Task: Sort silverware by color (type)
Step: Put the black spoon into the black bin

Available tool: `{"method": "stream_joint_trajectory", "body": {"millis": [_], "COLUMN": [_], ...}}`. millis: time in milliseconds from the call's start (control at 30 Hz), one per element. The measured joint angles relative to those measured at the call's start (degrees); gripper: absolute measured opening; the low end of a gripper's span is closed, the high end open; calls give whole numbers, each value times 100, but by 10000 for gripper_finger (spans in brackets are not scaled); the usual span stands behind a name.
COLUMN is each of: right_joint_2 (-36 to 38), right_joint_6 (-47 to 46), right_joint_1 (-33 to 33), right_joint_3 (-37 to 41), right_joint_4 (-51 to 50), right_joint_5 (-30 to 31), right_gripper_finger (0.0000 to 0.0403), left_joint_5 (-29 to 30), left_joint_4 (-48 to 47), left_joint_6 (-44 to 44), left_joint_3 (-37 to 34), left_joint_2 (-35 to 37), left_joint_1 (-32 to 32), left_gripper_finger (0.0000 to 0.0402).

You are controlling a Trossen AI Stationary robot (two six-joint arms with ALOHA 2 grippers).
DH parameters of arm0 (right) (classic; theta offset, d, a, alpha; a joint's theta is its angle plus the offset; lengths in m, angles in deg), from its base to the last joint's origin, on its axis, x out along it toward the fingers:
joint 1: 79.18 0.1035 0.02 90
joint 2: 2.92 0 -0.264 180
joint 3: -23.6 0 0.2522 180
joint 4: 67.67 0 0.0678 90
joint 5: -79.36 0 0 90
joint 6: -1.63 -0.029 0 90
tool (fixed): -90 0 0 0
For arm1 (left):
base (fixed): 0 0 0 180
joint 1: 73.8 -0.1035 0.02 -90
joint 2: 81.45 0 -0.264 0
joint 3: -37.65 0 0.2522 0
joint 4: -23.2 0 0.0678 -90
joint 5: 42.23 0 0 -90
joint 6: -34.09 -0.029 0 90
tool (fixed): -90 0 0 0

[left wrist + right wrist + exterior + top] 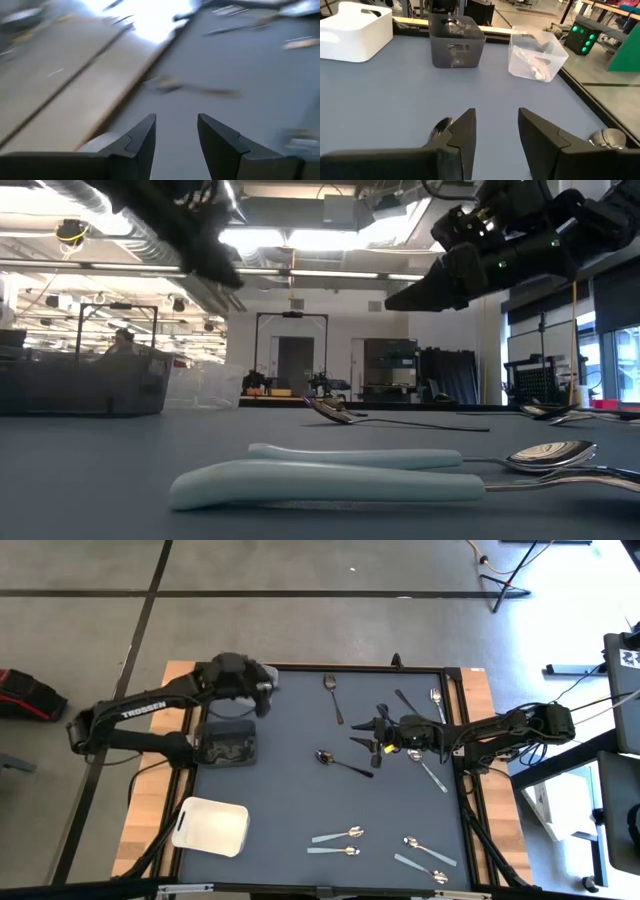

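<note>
Left gripper [262, 688] at upper left, over the clear tub, seems parted and empty; right gripper [372, 736], fingers apart and empty, hangs mid-counter above spoons [337, 762].

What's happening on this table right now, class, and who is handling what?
A two-armed robot is sorting silverware. The left gripper is up by the far left corner with open, empty fingers, near the clear tub and above the dark bin. The right gripper hovers open over mid-table by a dark-handled spoon, holding nothing. Spoons with pale handles lie loose on the blue mat, and a white tray sits at the near left.
</note>
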Motion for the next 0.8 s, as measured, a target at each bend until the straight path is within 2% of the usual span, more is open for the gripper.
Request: {"method": "stream_joint_trajectory", "body": {"millis": [133,333,467,600,800], "right_joint_2": [0,-247,-819,-1503,-2317], "right_joint_6": [-108,-230,-456,-482,-454], "right_joint_1": [0,4,24,57,37], "right_joint_3": [0,-4,-4,-2,-312], "right_joint_4": [-176,-168,45,356,448], "right_joint_5": [-84,-228,-594,-739,-1007], "right_gripper_finger": [134,134,134,134,133], "left_joint_5": [-765,-783,-772,-384,262], "left_joint_4": [734,2342,3681,4376,4406], "left_joint_6": [-4,-135,-42,18,-35], "left_joint_3": [-241,-931,-1344,-1480,-1484], "left_joint_2": [-112,-454,-806,-1184,-1508], "left_joint_1": [701,1571,1977,2288,2478], "left_gripper_finger": [140,141,141,141,141]}}
